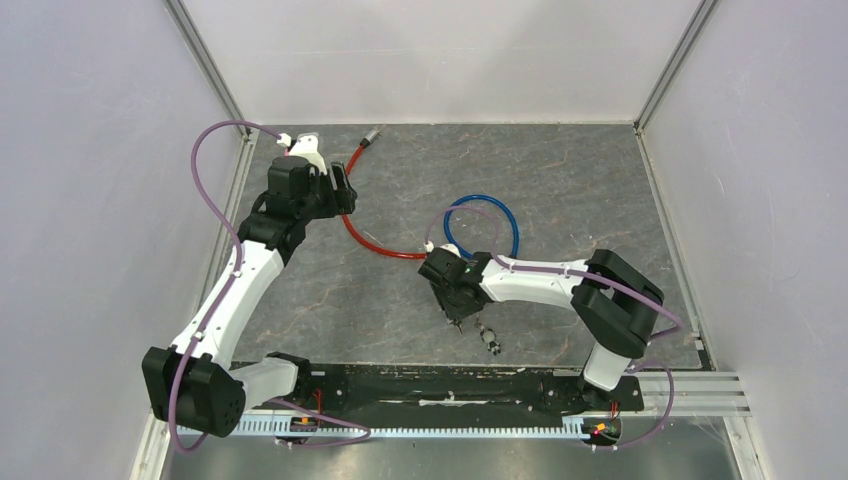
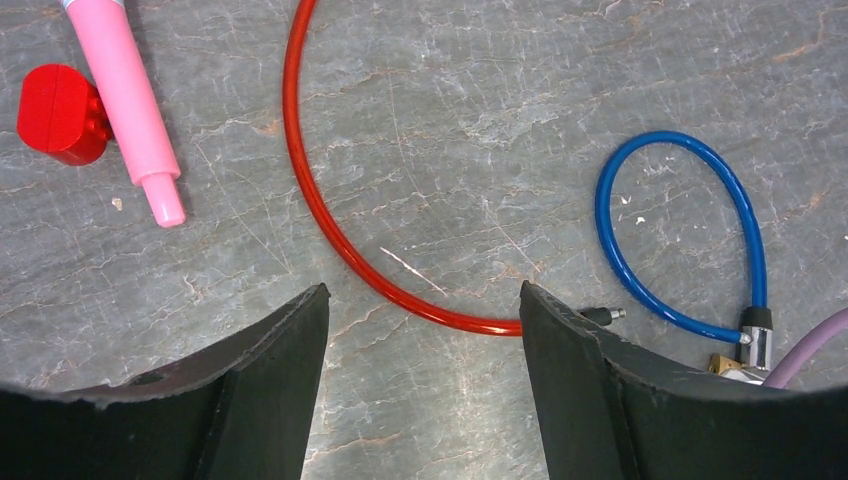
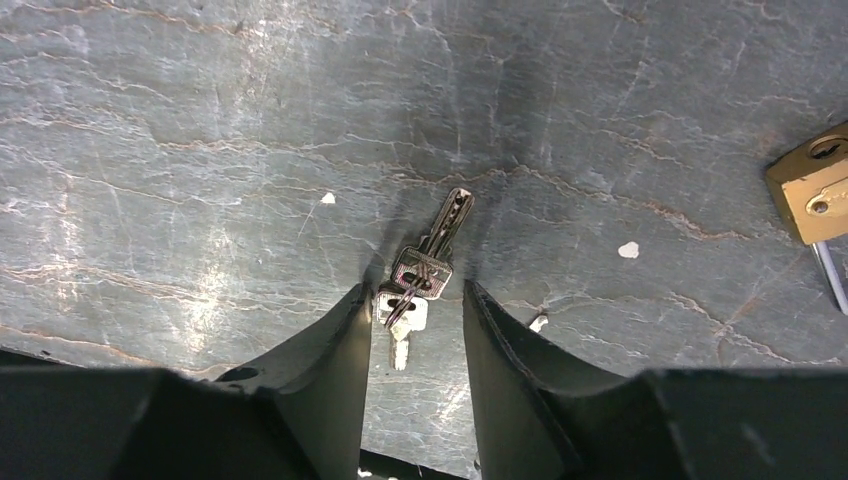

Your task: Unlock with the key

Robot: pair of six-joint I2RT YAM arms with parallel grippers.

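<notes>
A small bunch of silver keys (image 3: 432, 262) on a ring lies flat on the grey table. In the right wrist view it shows between the fingertips of my right gripper (image 3: 415, 290), whose jaws stand a little apart around it; the left finger is close against the key heads. From above, the keys (image 1: 489, 340) lie just beside that gripper (image 1: 458, 318). A brass padlock (image 3: 808, 192) sits off to the right, apart from a blue cable loop (image 1: 516, 233). My left gripper (image 2: 423, 300) hangs open over the red cable (image 2: 335, 235), holding nothing.
A pink marker (image 2: 128, 95) and a red block (image 2: 58, 112) lie at the far left of the table. The red cable (image 1: 352, 165) runs from the back towards the blue loop (image 2: 740, 205). White walls close in the table on three sides.
</notes>
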